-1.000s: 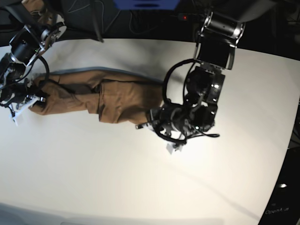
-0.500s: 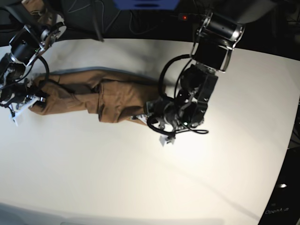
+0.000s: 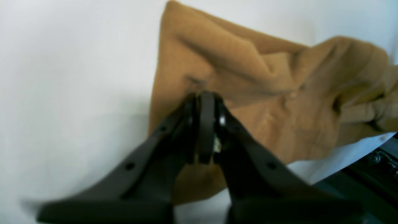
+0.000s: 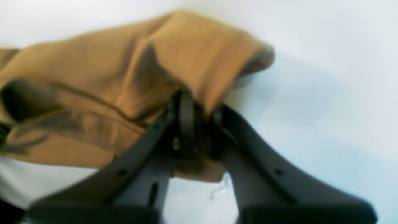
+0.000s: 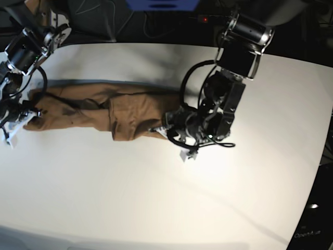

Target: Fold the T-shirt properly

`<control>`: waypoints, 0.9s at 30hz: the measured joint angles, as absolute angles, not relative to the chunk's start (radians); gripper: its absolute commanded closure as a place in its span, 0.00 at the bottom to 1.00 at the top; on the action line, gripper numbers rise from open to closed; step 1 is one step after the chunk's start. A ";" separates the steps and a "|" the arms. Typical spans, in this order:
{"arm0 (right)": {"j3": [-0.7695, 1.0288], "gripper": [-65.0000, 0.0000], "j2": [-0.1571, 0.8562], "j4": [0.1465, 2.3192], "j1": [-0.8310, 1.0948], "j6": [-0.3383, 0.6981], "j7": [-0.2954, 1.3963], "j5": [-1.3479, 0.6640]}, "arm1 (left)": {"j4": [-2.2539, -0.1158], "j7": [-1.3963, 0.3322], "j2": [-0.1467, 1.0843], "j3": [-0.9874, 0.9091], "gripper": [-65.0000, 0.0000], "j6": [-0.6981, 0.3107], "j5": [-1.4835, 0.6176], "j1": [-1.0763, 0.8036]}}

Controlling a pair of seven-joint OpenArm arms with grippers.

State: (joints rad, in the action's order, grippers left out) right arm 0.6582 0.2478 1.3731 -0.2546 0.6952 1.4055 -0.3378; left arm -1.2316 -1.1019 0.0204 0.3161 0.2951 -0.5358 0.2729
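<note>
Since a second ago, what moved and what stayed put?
The left claw slid toward the T-shirt and now sits shut at its edge. The right claw pulled its end of the shirt outward, so the cloth looks stretched longer and flatter. Unchanged: the right claw is still shut on the T-shirt, which still lies on the white table.

You are looking down on a broad white table (image 5: pixel 156 203) that fills most of the frame, brightly lit near its centre. Beyond its far edge the room is dark, with black cables (image 5: pixel 125 21), a blue object (image 5: pixel 162 4) at top centre and a small red light (image 5: pixel 205 20) beside it.
</note>
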 measured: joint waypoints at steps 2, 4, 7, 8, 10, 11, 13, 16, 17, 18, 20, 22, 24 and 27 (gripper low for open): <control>0.645 0.91 0.226 1.438 -0.263 0.695 1.398 -0.349 | -1.234 -1.098 0.020 0.316 0.97 0.292 -0.535 0.268; 0.633 0.91 0.210 1.483 -0.261 0.696 1.401 -0.350 | -1.238 -1.098 0.020 0.314 0.97 0.293 -0.533 0.264; 0.635 0.91 0.187 1.521 -0.254 0.696 1.406 -0.346 | -1.246 -1.076 0.024 0.310 0.97 0.291 -0.540 0.246; 0.635 0.91 0.179 1.531 -0.251 0.696 1.406 -0.343 | -1.246 -1.078 0.028 0.311 0.97 0.289 -0.541 0.246; 0.625 0.91 0.173 1.536 -0.235 0.696 1.402 -0.347 | -1.246 -1.080 0.031 0.310 0.97 0.287 -0.548 0.243; 0.616 0.91 0.169 1.536 -0.225 0.696 1.403 -0.343 | -1.247 -1.077 0.033 0.310 0.97 0.287 -0.552 0.240; 0.605 0.91 0.159 1.536 -0.210 0.696 1.405 -0.344 | -1.251 -1.064 0.033 0.310 0.97 0.285 -0.553 0.231; 0.601 0.91 0.159 1.535 -0.201 0.696 1.406 -0.343 | -1.251 -1.066 0.033 0.310 0.97 0.285 -0.553 0.230; 0.600 0.91 0.160 1.535 -0.202 0.696 1.406 -0.344 | -1.251 -1.065 0.033 0.310 0.97 0.285 -0.553 0.230; 0.600 0.91 0.160 1.536 -0.202 0.696 1.403 -0.344 | -1.251 -1.065 0.033 0.310 0.97 0.285 -0.553 0.230; 0.601 0.91 0.160 1.536 -0.201 0.696 1.404 -0.344 | -1.251 -1.065 0.034 0.310 0.97 0.285 -0.553 0.230; 0.602 0.91 0.161 1.536 -0.202 0.696 1.403 -0.344 | -1.251 -1.065 0.033 0.310 0.97 0.285 -0.553 0.230; 0.605 0.91 0.164 1.536 -0.202 0.696 1.403 -0.344 | -1.251 -1.066 0.033 0.310 0.97 0.285 -0.553 0.230; 0.606 0.91 0.166 1.536 -0.202 0.696 1.404 -0.344 | -1.251 -1.065 0.033 0.310 0.97 0.285 -0.553 0.230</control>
